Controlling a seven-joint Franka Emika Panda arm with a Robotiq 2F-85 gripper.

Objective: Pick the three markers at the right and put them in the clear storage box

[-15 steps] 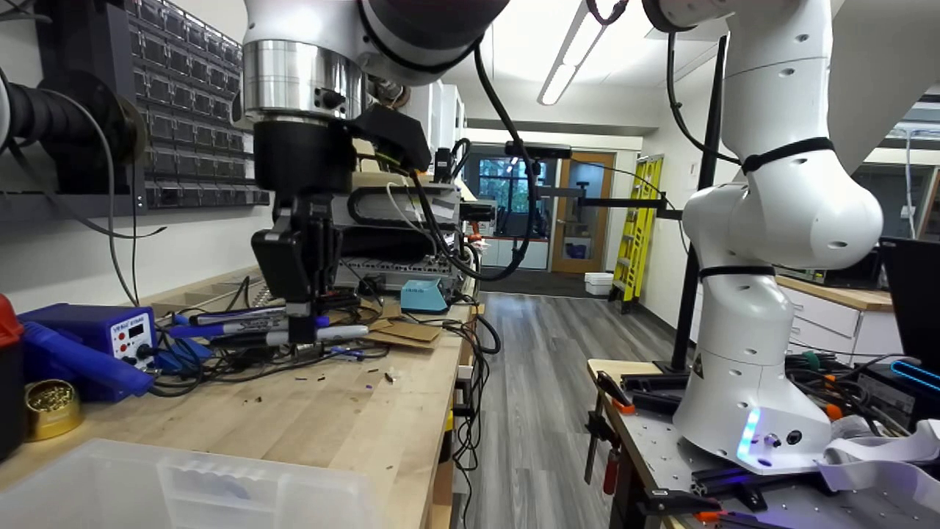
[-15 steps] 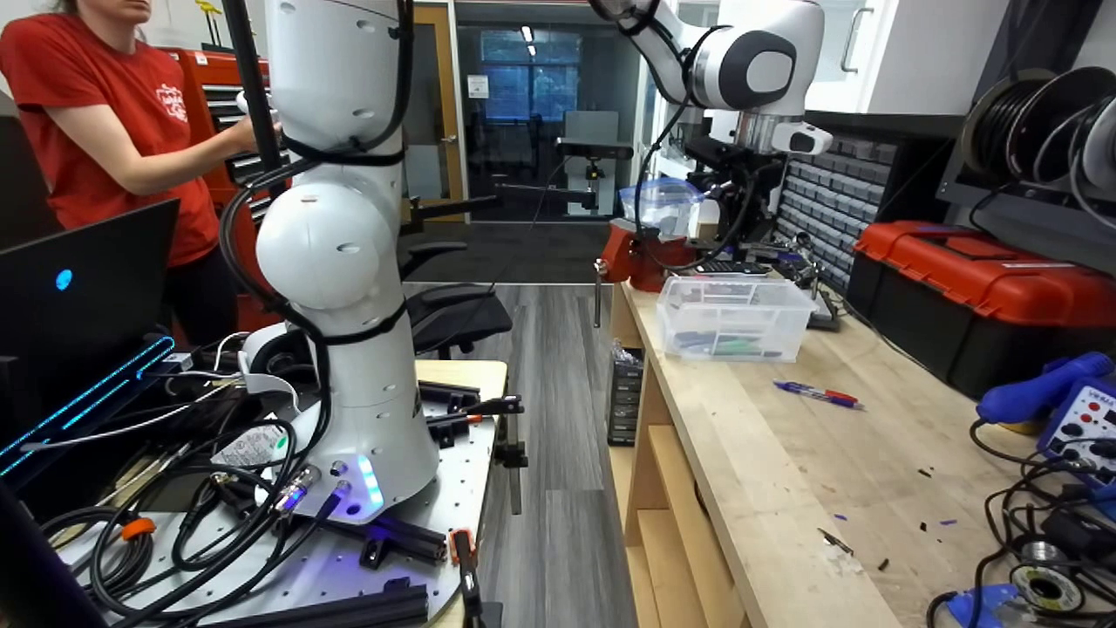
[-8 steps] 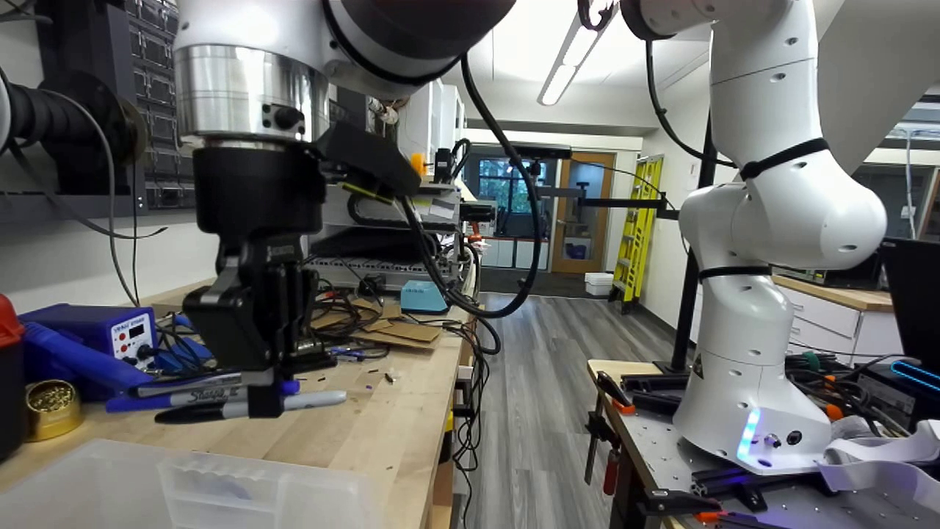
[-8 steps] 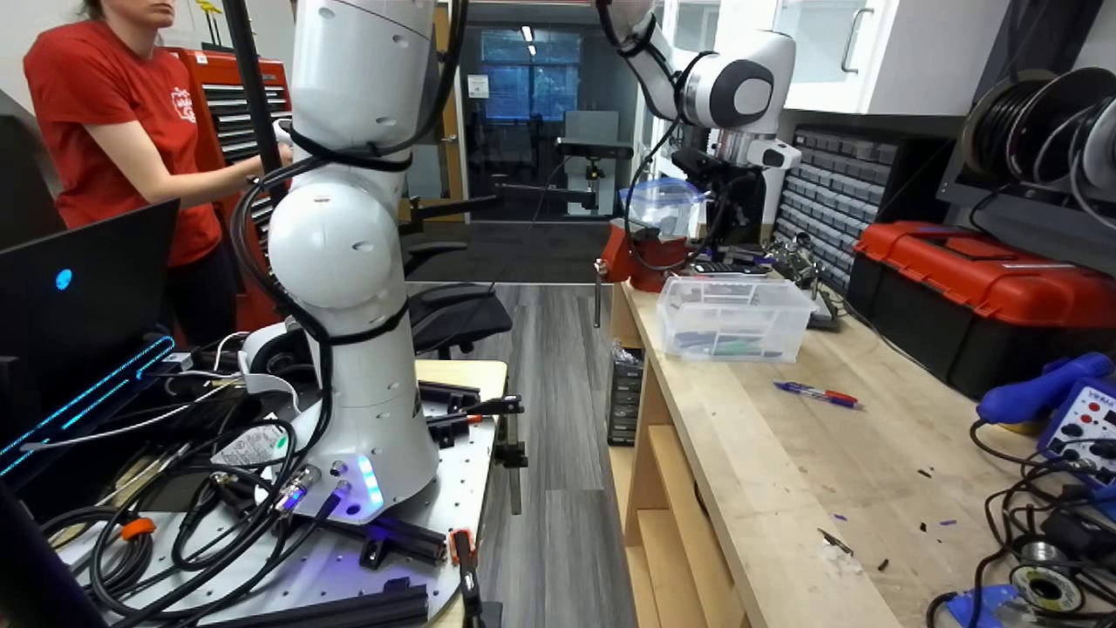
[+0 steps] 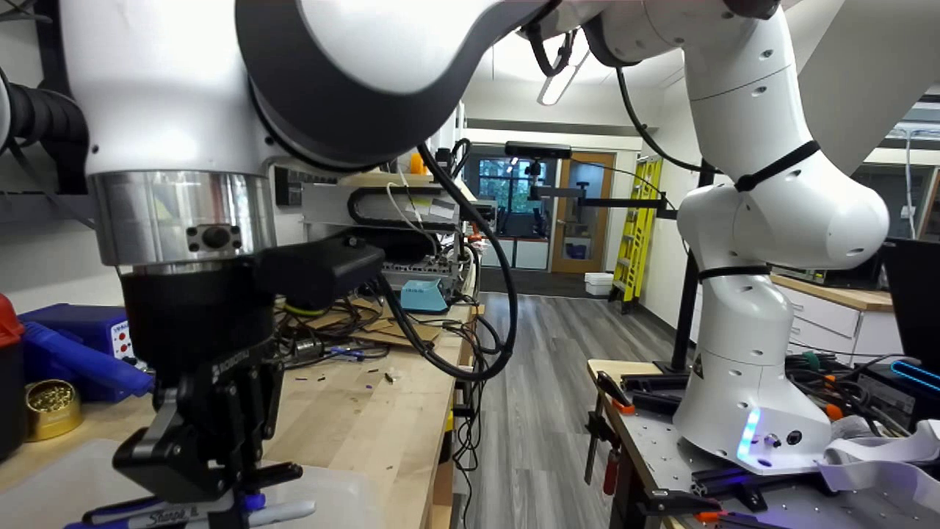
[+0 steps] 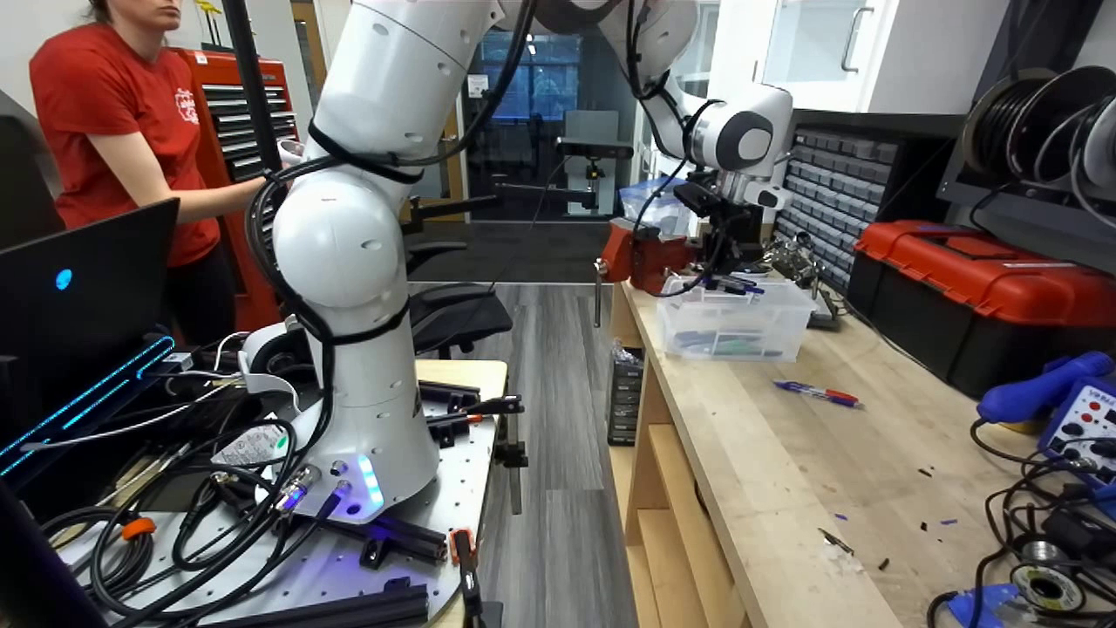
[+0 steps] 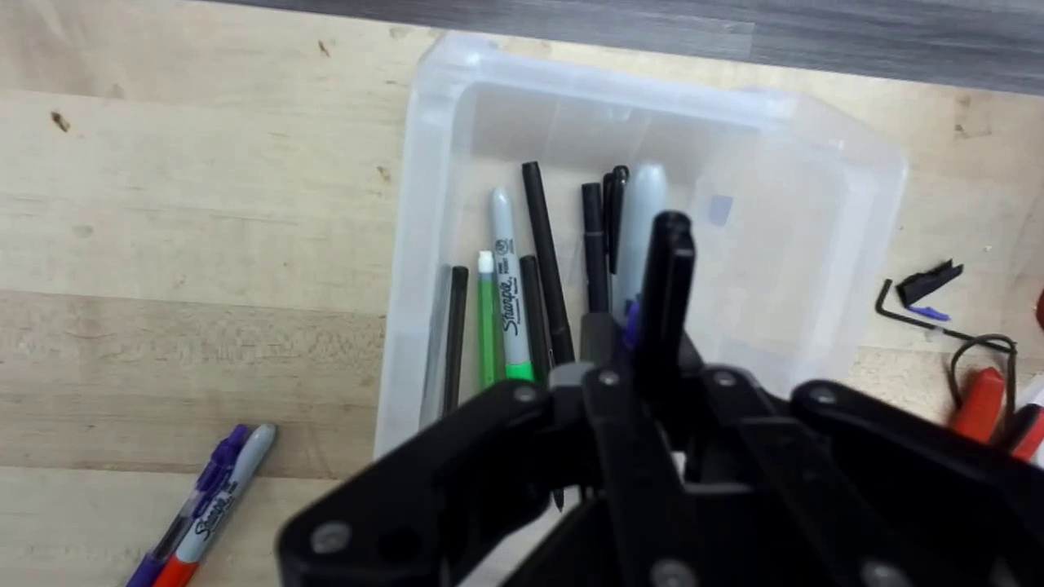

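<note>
Several markers (image 5: 172, 516) clamped in the gripper (image 5: 232, 507), jaws tight around the bundle, lying roughly level across the grip. Exact count unclear; the bottom of the picture cuts them off. Gripper points down, over the clear box (image 7: 420, 204); can't say whether the bundle is below the rim. Box sits on the table (image 6: 767, 471). Lying in it: green pen (image 7: 487, 326), grey marker with a green end (image 7: 507, 277), black pens (image 7: 545, 253). Wrist view doesn't settle which pens nearest the gripper are held and which lie in the box. Purple pen (image 7: 214, 475) and red-ended marker (image 7: 216, 507) lie side by side on the table, apart from the box. Red vise (image 6: 667, 262) beyond the box in an exterior view.
</note>
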